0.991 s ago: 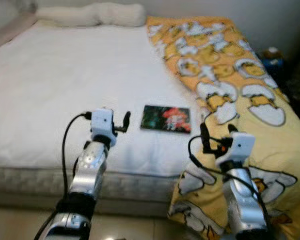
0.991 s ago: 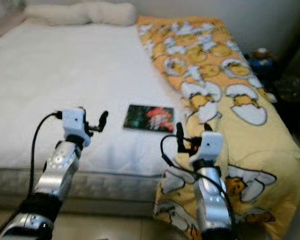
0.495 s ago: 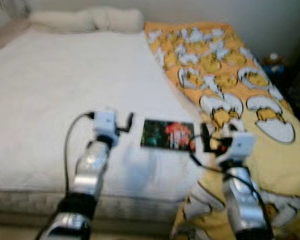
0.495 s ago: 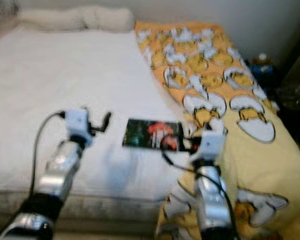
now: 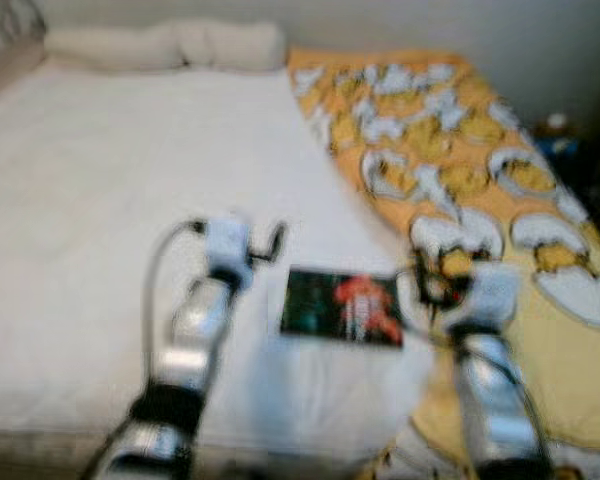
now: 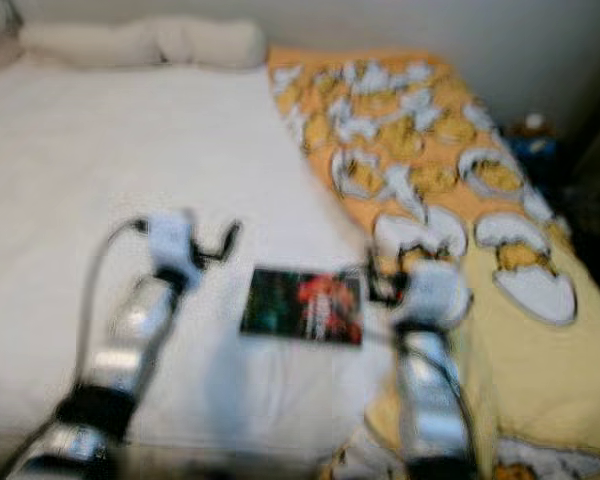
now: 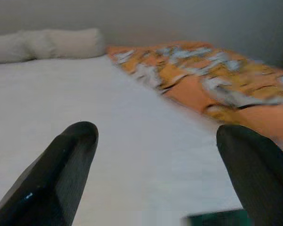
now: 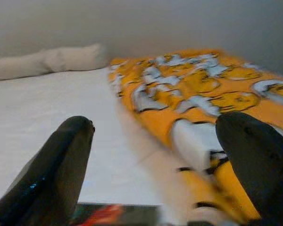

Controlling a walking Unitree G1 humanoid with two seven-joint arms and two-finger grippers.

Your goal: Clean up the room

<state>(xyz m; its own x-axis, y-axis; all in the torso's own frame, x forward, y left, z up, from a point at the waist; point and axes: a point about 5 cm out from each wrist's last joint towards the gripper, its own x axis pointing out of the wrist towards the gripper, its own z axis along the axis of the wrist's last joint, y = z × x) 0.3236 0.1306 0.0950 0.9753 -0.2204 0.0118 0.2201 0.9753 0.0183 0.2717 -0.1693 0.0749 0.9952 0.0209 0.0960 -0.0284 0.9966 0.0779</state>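
Fingers (image 7: 70, 160) of the left gripper (image 7: 155, 155) are being held spread, empty, above the bed (image 5: 100, 200). The right gripper (image 8: 153, 155) is likewise being held spread. Between both grippers a dark book (image 5: 342, 307) is lying flat on the white sheet, long axis running left-right, just beside the yellow duck-print blanket (image 5: 460, 170). Views are being blurred.

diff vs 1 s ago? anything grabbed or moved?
Nothing grabbed or released. The camera has moved in toward the bed, so the whole view shifted and blurred. Both arms have come forward over the mattress: the left tool is now beside the book, the right tool at its other end, near the yellow blanket. Both tools stayed open. Book, blanket and pillow lie as before.
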